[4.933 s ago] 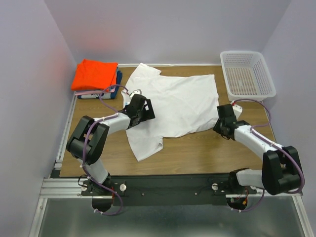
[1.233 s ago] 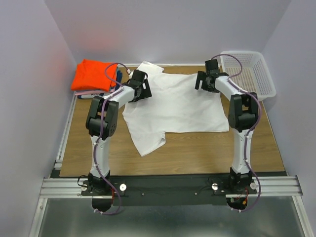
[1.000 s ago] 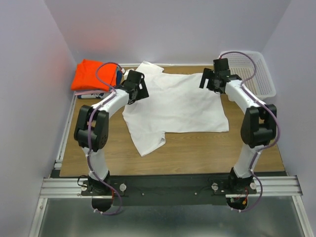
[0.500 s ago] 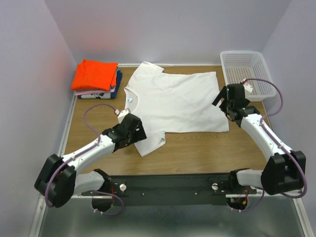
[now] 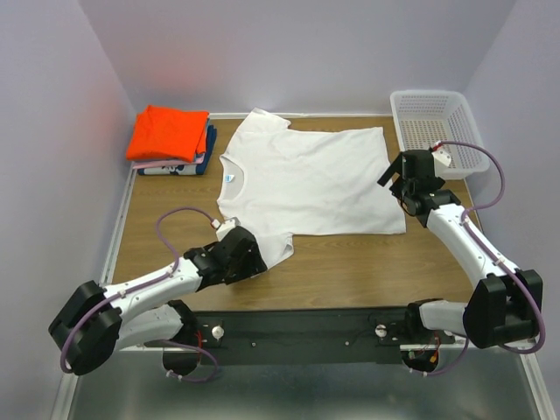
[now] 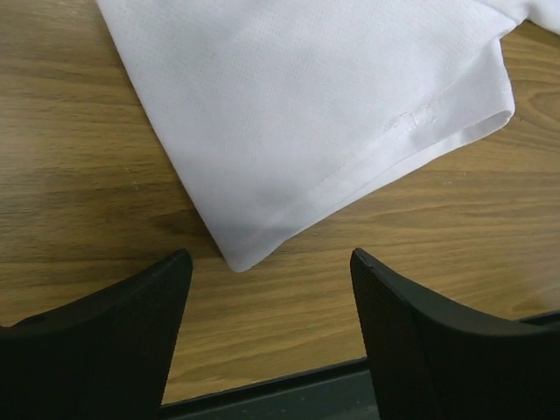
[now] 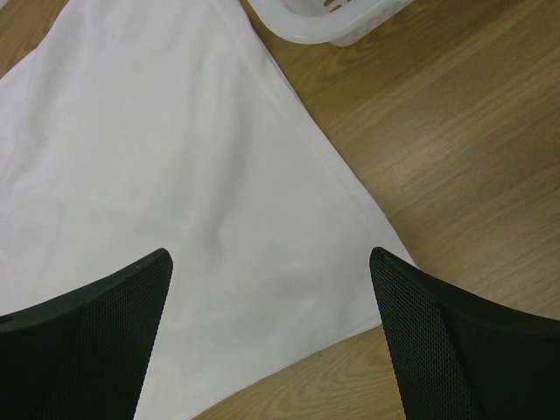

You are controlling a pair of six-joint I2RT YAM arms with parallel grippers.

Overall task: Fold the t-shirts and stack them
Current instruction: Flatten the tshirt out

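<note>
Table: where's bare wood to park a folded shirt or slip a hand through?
Two patches on the table: left of the white t-shirt, between the orange stack and the left arm; and the near strip in front of the shirt, between both arms. Crowded: far-left corner, the basket corner, and the right edge under the right arm.

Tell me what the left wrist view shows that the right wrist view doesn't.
Only the left wrist view shows the short sleeve of the white t-shirt, its hemmed corner lying just ahead of the open left hand. Only the right wrist view shows the shirt's straight side edge running down to a bottom corner, a corner of the white basket beyond it, and the open right hand. Both show white fabric lying flat on the wooden table, with nothing between the fingers.
</note>
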